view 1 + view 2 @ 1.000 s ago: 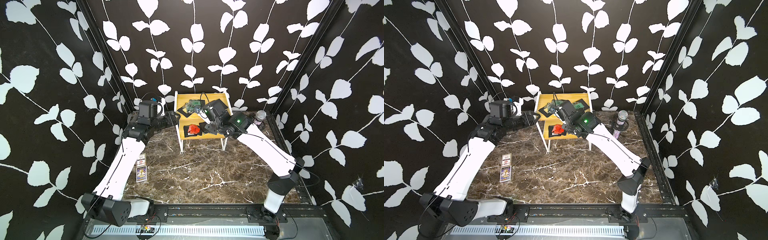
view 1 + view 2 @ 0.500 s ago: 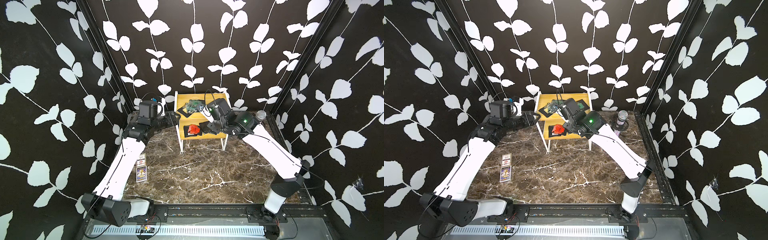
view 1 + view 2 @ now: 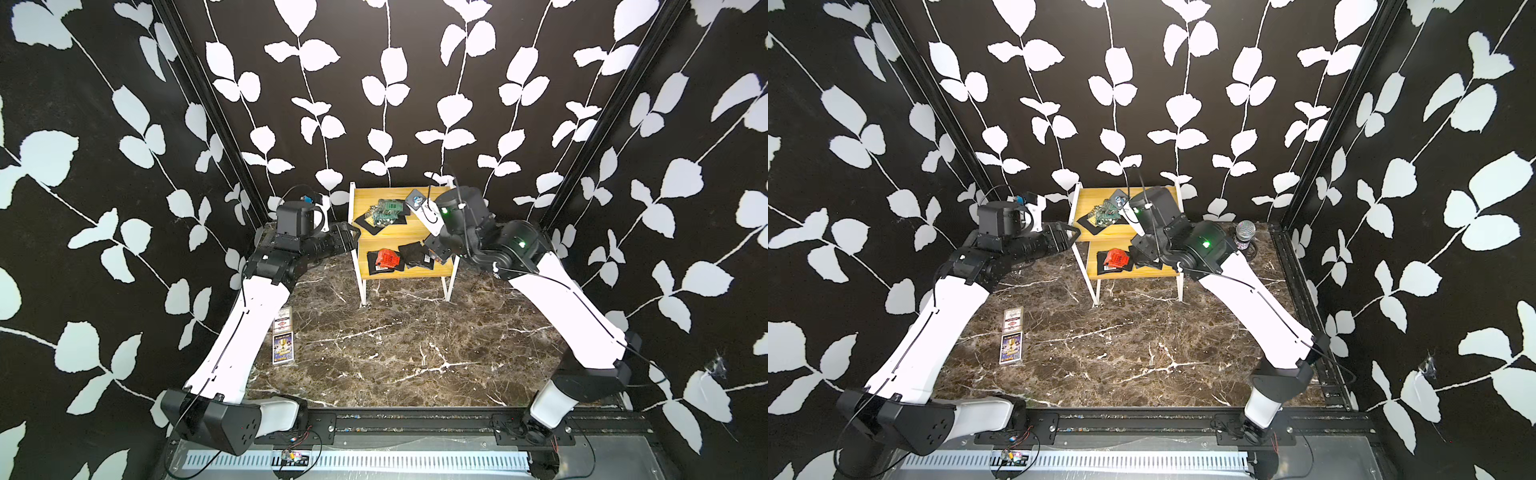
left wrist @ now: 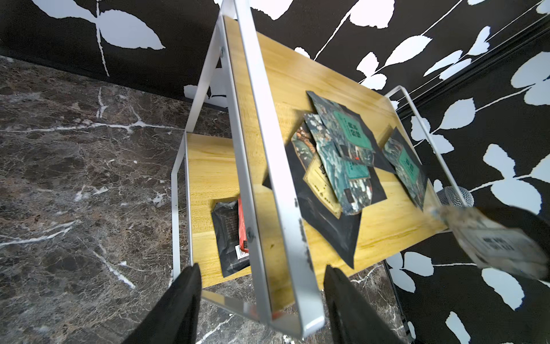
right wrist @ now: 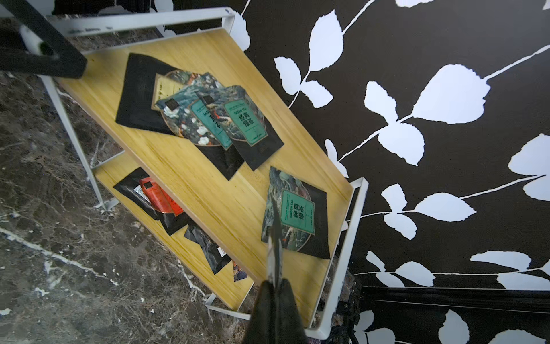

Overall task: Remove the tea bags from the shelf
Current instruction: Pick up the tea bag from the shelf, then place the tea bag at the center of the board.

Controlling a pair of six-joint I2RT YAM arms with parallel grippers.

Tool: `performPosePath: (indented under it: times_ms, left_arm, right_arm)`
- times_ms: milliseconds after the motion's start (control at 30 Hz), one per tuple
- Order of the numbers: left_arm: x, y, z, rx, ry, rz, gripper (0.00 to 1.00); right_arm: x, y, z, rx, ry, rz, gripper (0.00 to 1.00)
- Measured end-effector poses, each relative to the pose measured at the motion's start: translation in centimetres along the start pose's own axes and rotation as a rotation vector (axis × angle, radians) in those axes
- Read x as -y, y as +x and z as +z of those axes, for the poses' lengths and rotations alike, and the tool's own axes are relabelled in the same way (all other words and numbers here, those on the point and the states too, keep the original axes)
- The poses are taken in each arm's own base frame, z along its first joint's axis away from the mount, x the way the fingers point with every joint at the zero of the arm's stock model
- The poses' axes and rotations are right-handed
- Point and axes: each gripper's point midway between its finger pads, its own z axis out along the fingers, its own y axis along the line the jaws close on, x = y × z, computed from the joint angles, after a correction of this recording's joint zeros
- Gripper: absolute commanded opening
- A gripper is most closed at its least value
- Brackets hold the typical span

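Right end effector (image 5: 275,284) pinched shut on flat tea bag sachet (image 5: 274,256), above yellow two-tier shelf (image 5: 208,181); left end effector (image 4: 260,269), jaws half-spread, hovers empty beside shelf's left side.

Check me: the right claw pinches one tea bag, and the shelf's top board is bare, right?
No. The right gripper pinches a tea bag, but the right wrist view shows a pile of tea bags plus a lone one on the shelf's top board.

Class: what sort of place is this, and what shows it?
Likely a robot test cell: two robot arms fixed to a base rail, printed leaf backdrop walls boxing in a marble tabletop, one small shelf of tea bags.
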Motion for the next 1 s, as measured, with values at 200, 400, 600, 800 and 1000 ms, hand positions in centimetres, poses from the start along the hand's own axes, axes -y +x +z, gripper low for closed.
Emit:
performPosePath:
  times_ms: [200, 400, 600, 800, 1000]
  left_arm:
    - [0.1, 0.0, -0.1, 0.001, 0.004, 0.003, 0.65]
    - [0.7, 0.2, -0.2, -0.002, 0.019, 0.009, 0.68]
    - [1.7, 0.1, -1.4, 0.016, 0.047, 0.036, 0.73]
    - [2.4, 0.7, -3.4, 0.048, 0.071, 0.069, 0.75]
    - [1.4, 3.0, -3.6, 0.027, 0.059, 0.081, 0.75]
  right_arm:
    - [1.8, -0.9, -4.0, 0.100, -0.007, 0.113, 0.00]
    - [3.1, -0.1, -7.3, 0.165, -0.018, 0.226, 0.00]
    - [2.9, 3.5, -7.6, 0.135, -0.043, 0.359, 0.00]
    - [2.4, 10.2, -7.1, 0.073, -0.054, 0.576, 0.00]
    - [0.1, 17.1, -5.1, -0.014, -0.056, 0.781, 0.00]
